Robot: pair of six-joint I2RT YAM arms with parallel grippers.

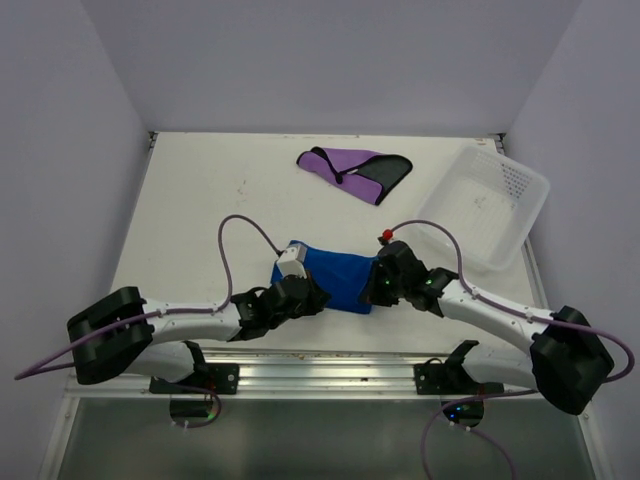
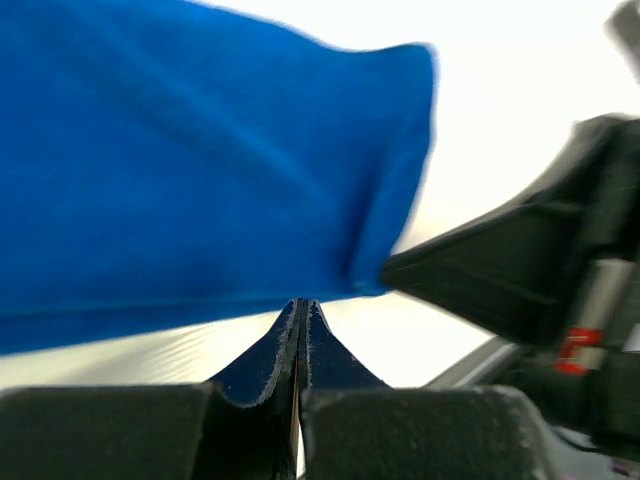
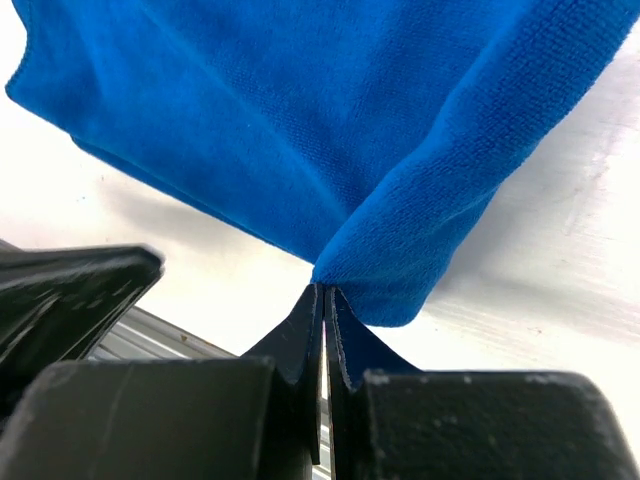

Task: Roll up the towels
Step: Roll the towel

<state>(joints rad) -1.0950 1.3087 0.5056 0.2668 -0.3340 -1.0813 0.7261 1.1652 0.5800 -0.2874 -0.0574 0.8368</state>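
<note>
White table (image 1: 200,200); basket (image 1: 530,190) at its right side; blue towel (image 1: 340,272) near the front, between both grippers; purple towel (image 1: 345,165) well behind it; right gripper (image 3: 322,292) pressed together, pinching a blue corner; left gripper (image 2: 303,305) likewise closed, seemingly on the hem, though blurred.

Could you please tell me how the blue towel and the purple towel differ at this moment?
Colour: the blue towel is plain; the purple towel has a black section. Place: the blue towel lies near the arms, the purple towel farther back. State: the left claw and right claw each pinch the blue towel's edge; the purple towel is untouched. Neither is rolled.
</note>
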